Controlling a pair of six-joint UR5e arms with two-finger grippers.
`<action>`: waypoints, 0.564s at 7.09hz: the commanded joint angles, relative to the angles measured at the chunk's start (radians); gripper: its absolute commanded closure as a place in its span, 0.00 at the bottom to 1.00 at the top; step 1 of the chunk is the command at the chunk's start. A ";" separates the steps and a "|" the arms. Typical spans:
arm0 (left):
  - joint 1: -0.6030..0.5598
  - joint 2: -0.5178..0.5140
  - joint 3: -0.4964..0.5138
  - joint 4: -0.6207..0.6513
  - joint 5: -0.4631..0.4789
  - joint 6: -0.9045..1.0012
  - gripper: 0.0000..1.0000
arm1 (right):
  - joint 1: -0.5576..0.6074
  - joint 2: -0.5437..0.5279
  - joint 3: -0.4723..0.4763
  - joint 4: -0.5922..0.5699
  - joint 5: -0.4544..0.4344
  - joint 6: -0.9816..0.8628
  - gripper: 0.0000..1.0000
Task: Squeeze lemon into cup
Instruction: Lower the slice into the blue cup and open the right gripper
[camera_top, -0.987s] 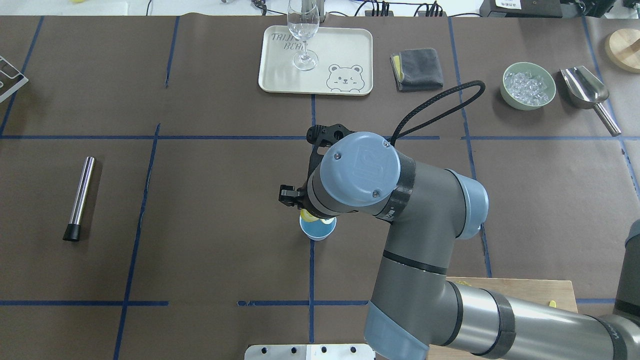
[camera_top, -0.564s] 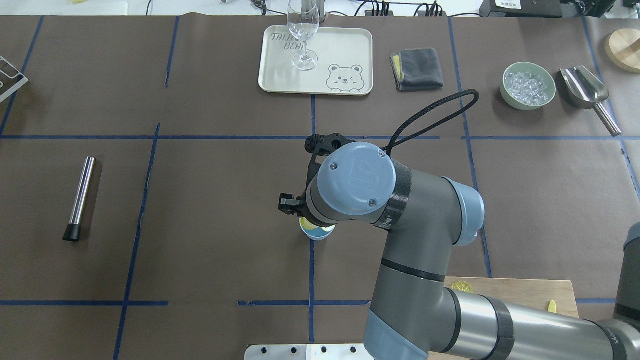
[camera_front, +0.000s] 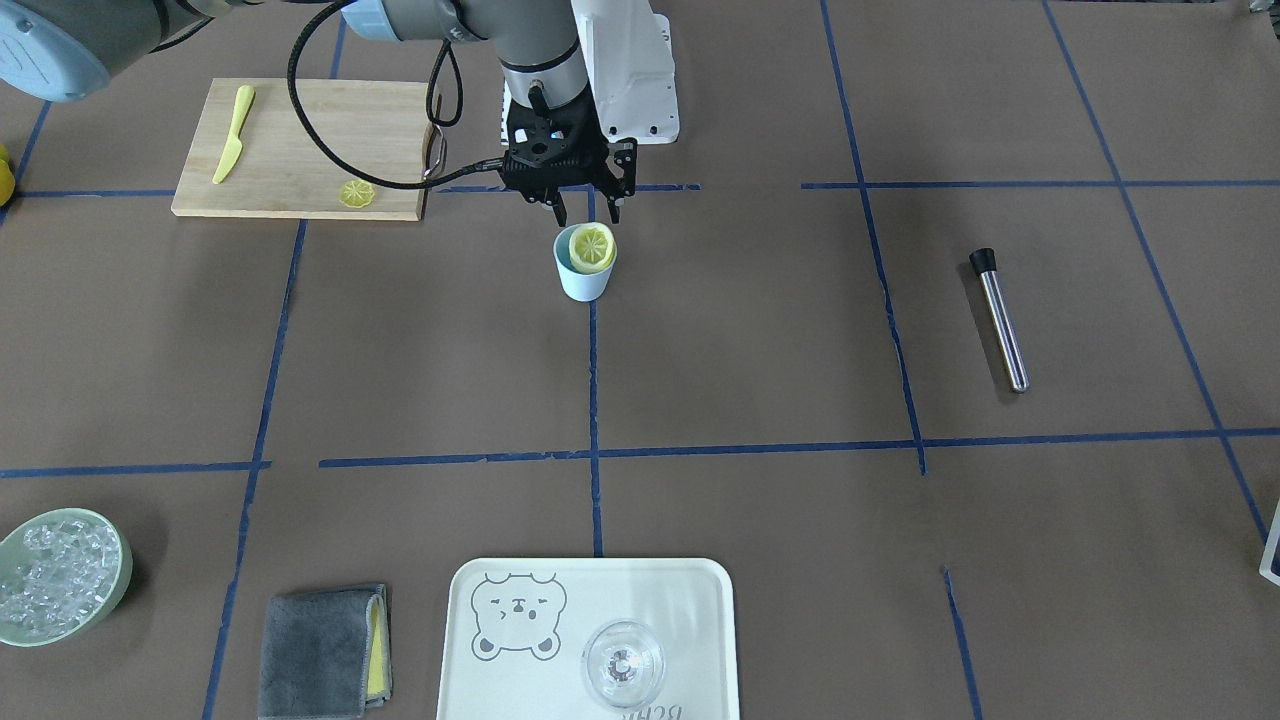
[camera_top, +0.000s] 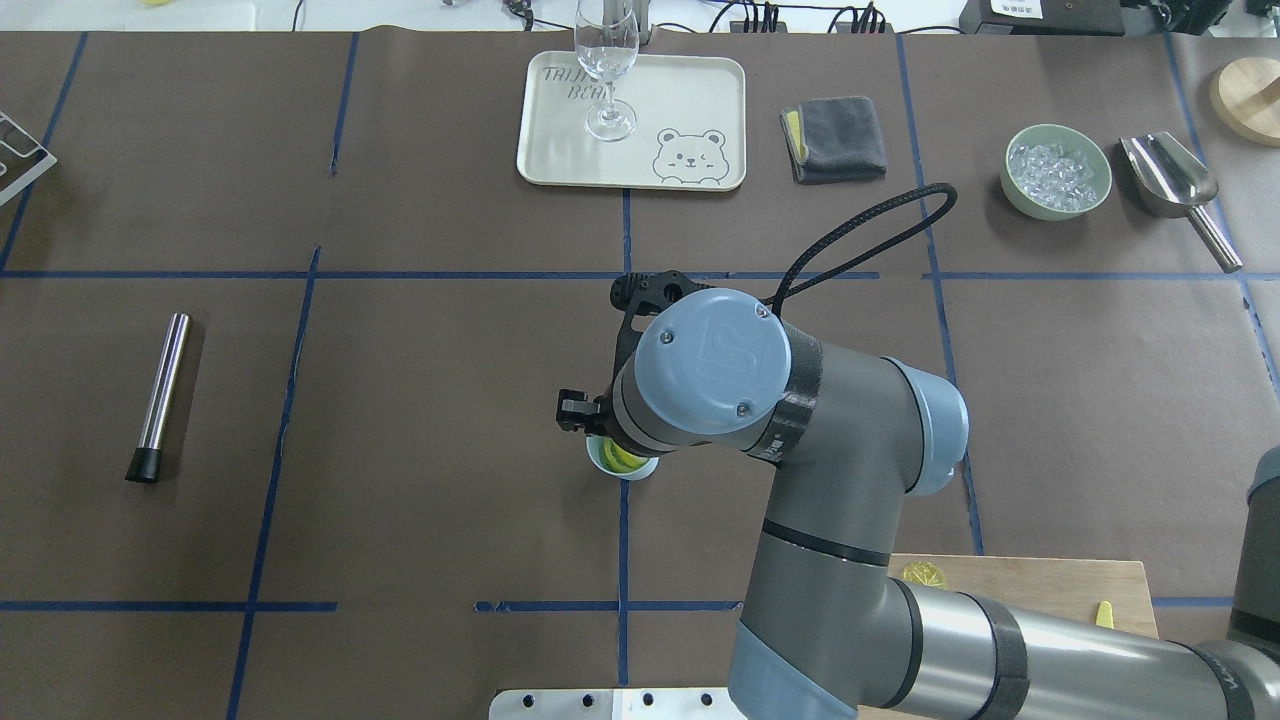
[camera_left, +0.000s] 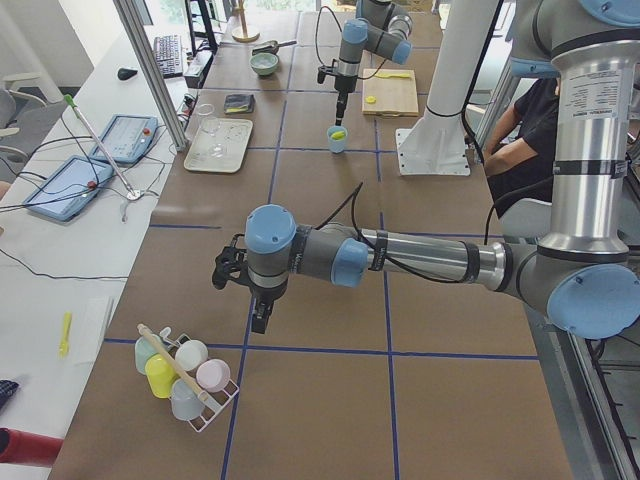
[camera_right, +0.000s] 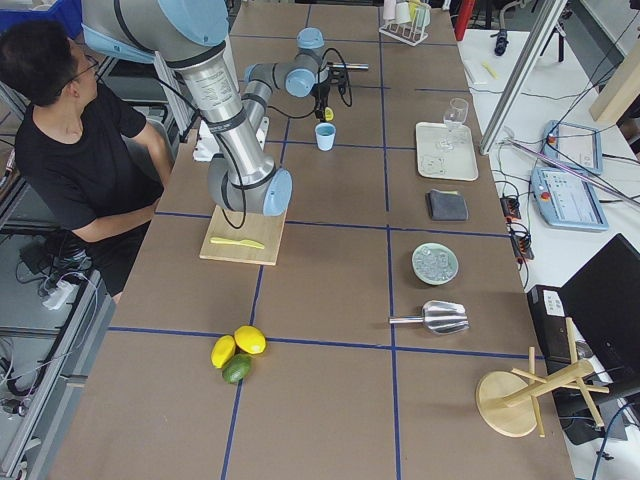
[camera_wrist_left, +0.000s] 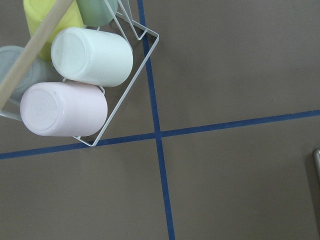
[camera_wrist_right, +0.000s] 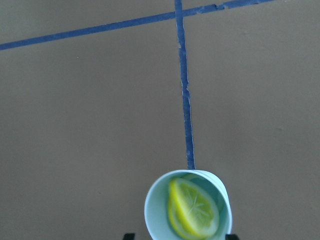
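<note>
lemon (camera_front: 592, 246) just dropped into the cup (camera_front: 583, 280), right fingers (camera_front: 561, 212) spread open and empty above it, squeeze looks done

Bright, even overhead light; faint soft shadows; lemon (camera_wrist_right: 193, 208) slightly soft in right wrist view.

I see a brown paper-covered table (camera_front: 800, 330) gridded with blue tape (camera_front: 592, 400), a white bench (camera_left: 60, 250) alongside.
</note>
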 joint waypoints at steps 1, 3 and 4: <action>0.000 0.000 0.000 0.000 0.000 0.000 0.00 | 0.001 -0.001 0.000 -0.002 0.000 0.000 0.23; 0.000 0.000 0.001 0.000 0.000 0.000 0.00 | 0.011 -0.003 0.002 -0.011 0.008 -0.002 0.00; 0.002 -0.002 0.000 0.000 0.000 0.000 0.00 | 0.045 -0.018 0.021 -0.088 0.037 -0.014 0.00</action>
